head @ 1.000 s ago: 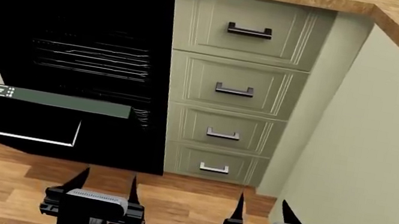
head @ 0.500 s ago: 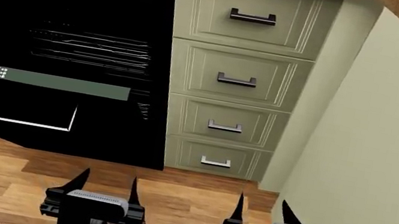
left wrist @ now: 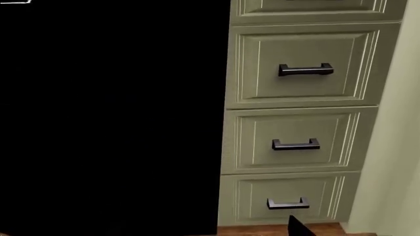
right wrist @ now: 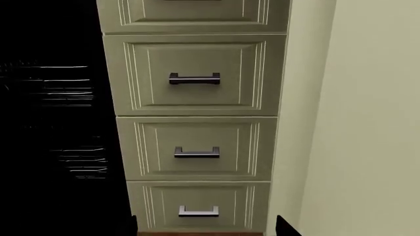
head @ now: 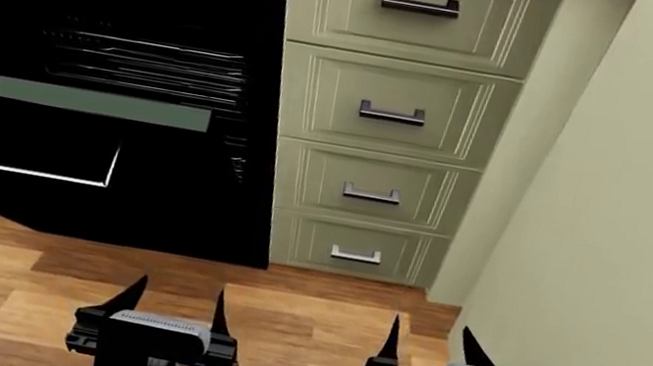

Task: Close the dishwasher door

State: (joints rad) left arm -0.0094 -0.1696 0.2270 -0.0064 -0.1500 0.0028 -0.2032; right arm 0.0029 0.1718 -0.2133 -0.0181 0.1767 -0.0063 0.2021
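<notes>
The dishwasher door (head: 14, 146) is a glossy black panel hanging part open at the left of the head view, its grey top strip (head: 62, 97) with small white icons facing up. Behind it the dark dishwasher cavity (head: 147, 64) shows wire racks. The door fills the left half of the left wrist view as a black area (left wrist: 105, 123). My left gripper (head: 174, 302) is open and empty, low over the wood floor, in front of and below the door's right corner. My right gripper (head: 426, 344) is open and empty, in front of the drawers.
A stack of pale green drawers (head: 385, 113) with dark bar handles stands right of the dishwasher, also in the right wrist view (right wrist: 194, 78). A pale green side panel (head: 622, 242) runs along the right. Wood floor (head: 288, 336) lies below the grippers.
The head view has tilted down: the countertop has left the top of the frame and the cabinets and door sit higher. Both grippers keep their place in the view, still open.
</notes>
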